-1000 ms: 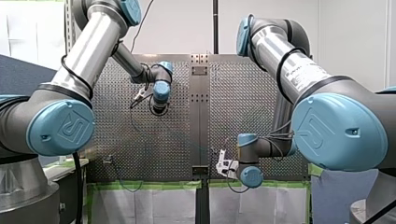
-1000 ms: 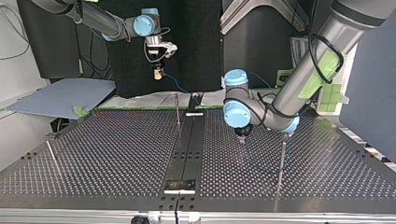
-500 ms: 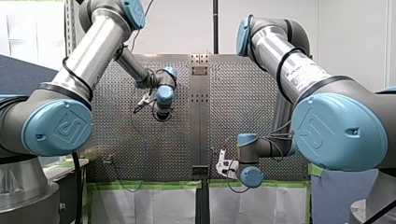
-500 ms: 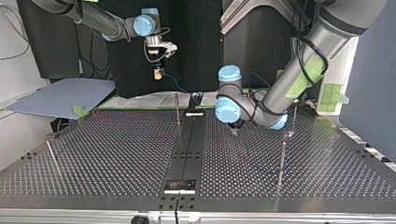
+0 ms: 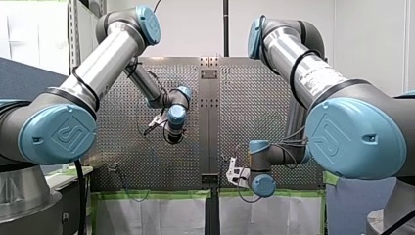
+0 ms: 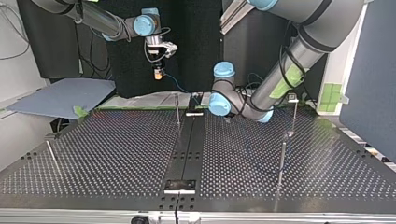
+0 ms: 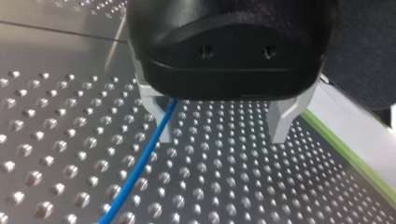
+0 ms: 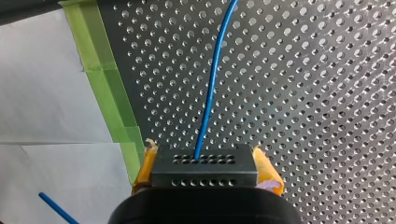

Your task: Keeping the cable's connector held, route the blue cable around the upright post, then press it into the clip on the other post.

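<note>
Presently logged. Blue cable (image 8: 211, 84): leaves the connector (image 8: 204, 169) and runs out over the perforated table (image 6: 116, 154); further along it passes loose between the fingers (image 7: 282, 119) of my left gripper (image 7: 219, 133), lying close beside one of them. Connector: black block, clamped between the yellow pads (image 8: 267, 169) of my right gripper (image 8: 205, 164), held high beyond the table's far edge in the top view. My left gripper: fingers spread wide, nothing gripped, low over the table near that far edge. Posts: a thin post (image 6: 177, 109) by the centre strip (image 6: 189, 144); a taller post (image 6: 295, 116) at the top view's right, topped by what looks like the clip (image 6: 293, 98); a plain post (image 6: 282, 158) nearer the camera. Status, as judged: connector hold in place; no wrap of cable around any post is visible; clip appears vacant. Routing around the post and pressing into the clip both outstanding.
</note>
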Controlling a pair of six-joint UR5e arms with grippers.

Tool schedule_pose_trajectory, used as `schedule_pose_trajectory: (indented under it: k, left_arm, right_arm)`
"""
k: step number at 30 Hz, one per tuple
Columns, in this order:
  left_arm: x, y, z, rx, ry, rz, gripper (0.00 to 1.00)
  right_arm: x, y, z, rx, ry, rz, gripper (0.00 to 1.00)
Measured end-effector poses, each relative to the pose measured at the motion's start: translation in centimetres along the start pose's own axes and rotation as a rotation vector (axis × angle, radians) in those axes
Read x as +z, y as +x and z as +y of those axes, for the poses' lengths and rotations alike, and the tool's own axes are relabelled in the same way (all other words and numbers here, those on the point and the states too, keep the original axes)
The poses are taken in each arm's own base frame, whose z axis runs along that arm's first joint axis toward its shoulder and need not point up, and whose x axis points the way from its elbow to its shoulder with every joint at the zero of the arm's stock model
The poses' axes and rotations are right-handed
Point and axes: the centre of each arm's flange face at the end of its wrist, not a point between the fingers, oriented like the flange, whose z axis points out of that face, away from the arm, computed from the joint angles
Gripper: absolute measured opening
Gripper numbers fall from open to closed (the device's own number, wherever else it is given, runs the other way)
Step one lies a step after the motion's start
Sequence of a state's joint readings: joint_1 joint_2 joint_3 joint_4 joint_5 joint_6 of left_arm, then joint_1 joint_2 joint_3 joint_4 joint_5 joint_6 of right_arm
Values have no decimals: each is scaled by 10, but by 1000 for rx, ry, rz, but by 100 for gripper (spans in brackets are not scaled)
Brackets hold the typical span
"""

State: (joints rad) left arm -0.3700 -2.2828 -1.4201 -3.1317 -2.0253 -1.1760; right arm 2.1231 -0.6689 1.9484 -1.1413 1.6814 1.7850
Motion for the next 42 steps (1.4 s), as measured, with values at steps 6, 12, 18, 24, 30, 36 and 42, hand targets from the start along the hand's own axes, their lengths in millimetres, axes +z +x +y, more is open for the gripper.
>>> schedule_pose_trajectory:
  k: [6,12,18,24,30,36,42]
  left_arm:
    - [3,0,-7,-48,33,-28,98]
    - [3,-1,-15,-85,67,-41,98]
    - [4,2,-22,-88,81,-38,98]
    - [4,7,-38,-110,127,-47,98]
    - [-1,4,-50,-127,178,-63,98]
    - [-8,3,-64,-133,226,-76,98]
    - [-8,17,-90,-127,270,-58,98]
  right_arm:
    - [0,0,-1,-6,3,-1,0]
    - [-1,-1,-2,-9,6,-2,0]
    - [-1,-1,-5,-12,27,-3,0]
    - [-1,-1,-10,-12,70,-6,0]
    - [-1,-2,-13,-12,94,-9,0]
    - [-2,-2,-15,-12,99,-8,0]
    - [-2,-2,-15,-12,101,-11,0]
